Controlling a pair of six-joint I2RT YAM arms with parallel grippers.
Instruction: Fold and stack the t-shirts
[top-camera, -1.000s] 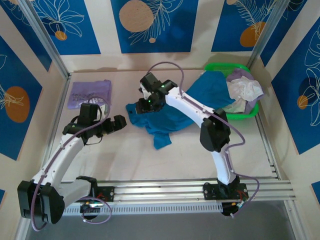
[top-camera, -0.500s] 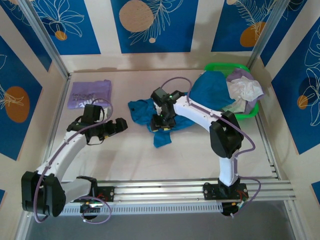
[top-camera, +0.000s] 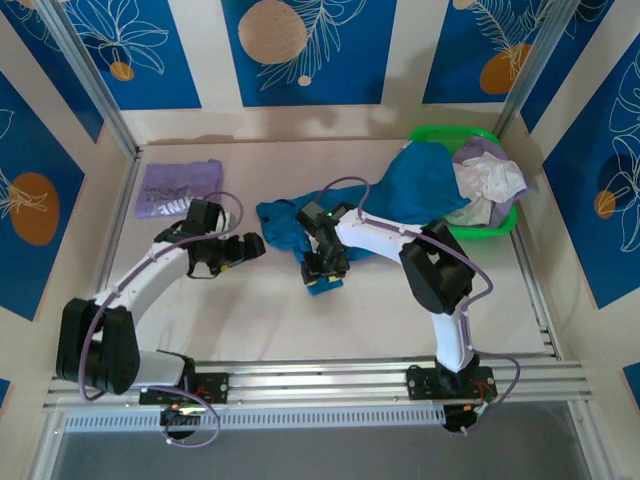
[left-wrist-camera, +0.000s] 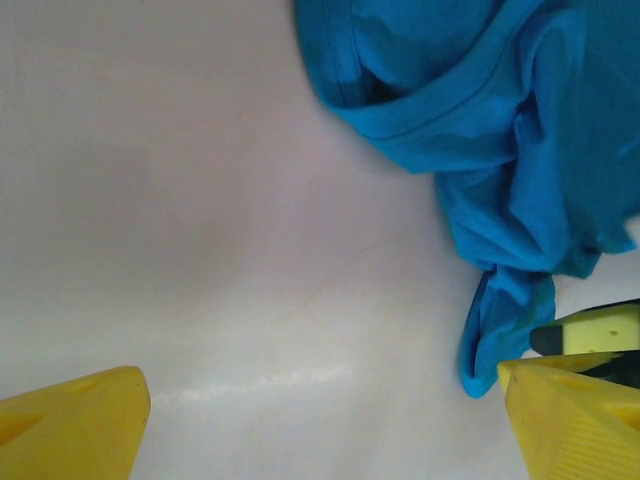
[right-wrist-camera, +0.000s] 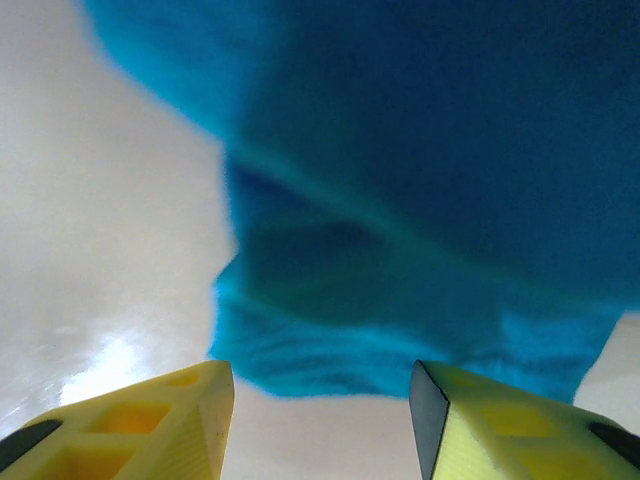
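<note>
Spans the tabletop (top-camera: 270, 320) from 2 o'clock to centre: teal-blue t-shirt (top-camera: 410, 190), one end draped over the green basket (top-camera: 450, 133) and its white and lilac t-shirts (top-camera: 488, 178), the other crumpled in a heap. Biggest risk: dragging that pile out, or tipping the basket, on any hard pull at the tabletop end, given one cloth bridging both.

Lies flat and folded at 10 o'clock, well apart: lavender t-shirt (top-camera: 178, 187). Could get ruffled open by a wide sweep of teal cloth that way.

Sits at the heap's 6 o'clock edge: right end effector (top-camera: 322, 280), fingers (right-wrist-camera: 150, 420) apart, hem just beyond the tips. On closing here, may pinch a bunched double layer instead of one edge, leaving a twisted spread.

Hovers at the heap's 9 o'clock side: left end effector (top-camera: 250, 247), fingers (left-wrist-camera: 70, 420) wide apart over bare surface. Grips nothing from there; risks bumping the other arm on reaching toward 3 o'clock.
</note>
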